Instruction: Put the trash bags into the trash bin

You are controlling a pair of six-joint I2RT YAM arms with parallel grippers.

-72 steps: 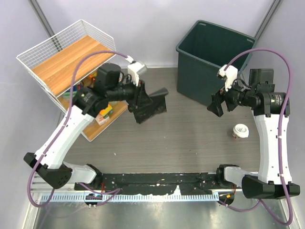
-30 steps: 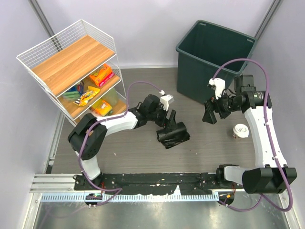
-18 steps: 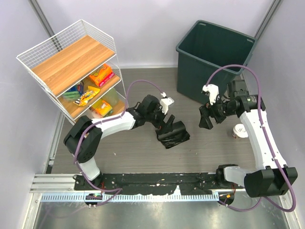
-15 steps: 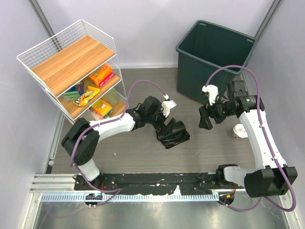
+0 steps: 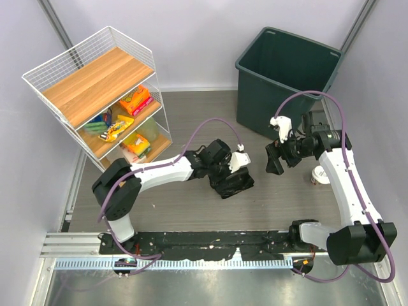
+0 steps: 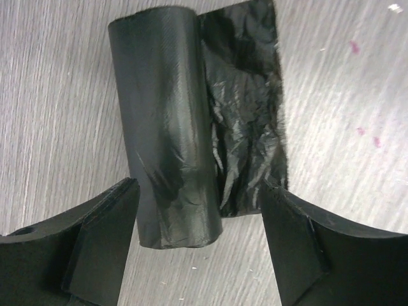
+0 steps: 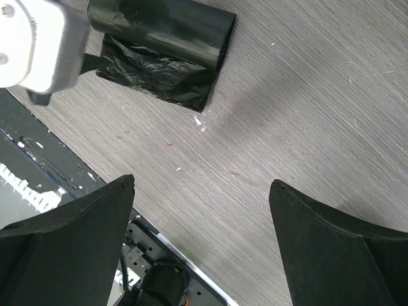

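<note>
The trash bags (image 6: pixel 167 121) are a tight black roll with a crinkled loose flap (image 6: pixel 247 115), lying on the grey floor (image 5: pixel 237 185). My left gripper (image 6: pixel 199 191) is low over the roll's near end and open, one finger on each side; the left finger (image 6: pixel 102 236) is close against the roll, the right finger (image 6: pixel 299 236) by the flap's edge. My right gripper (image 7: pixel 201 191) hangs open and empty above bare floor, right of the roll (image 7: pixel 162 22), (image 5: pixel 273 162). The trash bin (image 5: pixel 261 95), dark grey-green, stands at the back right.
A white wire shelf rack (image 5: pixel 95 83) with colourful snack packets stands at the back left. A small white cup (image 5: pixel 320 175) sits on the floor under the right arm. The left wrist's white camera housing (image 7: pixel 35 44) shows beside the roll.
My left wrist has turned and shifted right over the roll, which stays on the floor. My right gripper has drifted a little left and lower.
</note>
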